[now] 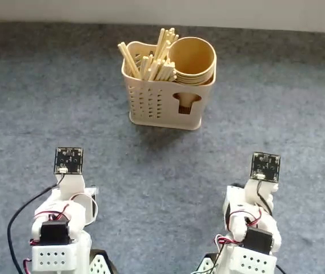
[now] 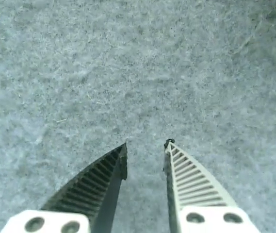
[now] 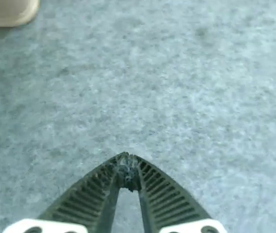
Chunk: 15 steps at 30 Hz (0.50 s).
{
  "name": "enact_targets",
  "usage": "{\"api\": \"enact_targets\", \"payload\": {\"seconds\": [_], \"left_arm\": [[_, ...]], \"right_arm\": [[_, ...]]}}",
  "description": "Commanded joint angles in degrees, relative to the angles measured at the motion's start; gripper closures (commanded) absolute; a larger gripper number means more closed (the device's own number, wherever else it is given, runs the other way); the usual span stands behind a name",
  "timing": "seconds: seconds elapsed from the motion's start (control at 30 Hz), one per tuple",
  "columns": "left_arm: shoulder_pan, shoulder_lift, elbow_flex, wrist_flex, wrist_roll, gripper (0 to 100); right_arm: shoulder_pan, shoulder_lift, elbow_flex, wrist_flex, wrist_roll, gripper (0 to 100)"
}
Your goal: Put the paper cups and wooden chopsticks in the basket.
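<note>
High view: the basket stands at the far middle of the grey mat, with a stack of paper cups in its right part and the wooden chopsticks bunched upright in its left part. Both arms sit at the near edge, well apart from it. The left gripper is parted over the mat, and the right gripper has its 2 tips touching, gripping nothing.

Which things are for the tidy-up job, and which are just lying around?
For the job: basket, paper cups stacked inside it, wooden chopsticks standing inside it, left tool, right tool.
Just there: grey felt table cover.
</note>
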Motion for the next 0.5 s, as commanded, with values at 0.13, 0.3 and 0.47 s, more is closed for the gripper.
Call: {"api": "enact_targets", "payload": {"seconds": [0.13,0.3,0.47], "left_arm": [[-0.57,-0.4,1.19,2.99,0.0,86],[-0.57,-0.4,1.19,2.99,0.0,86],[-0.57,-0.4,1.19,2.99,0.0,86]], "right_arm": [[-0.4,-0.13,6.64,5.41,0.18,99.2],[-0.92,-0.57,6.64,5.14,0.18,99.2],[-1.19,-0.57,6.64,5.58,0.44,99.2]]}}
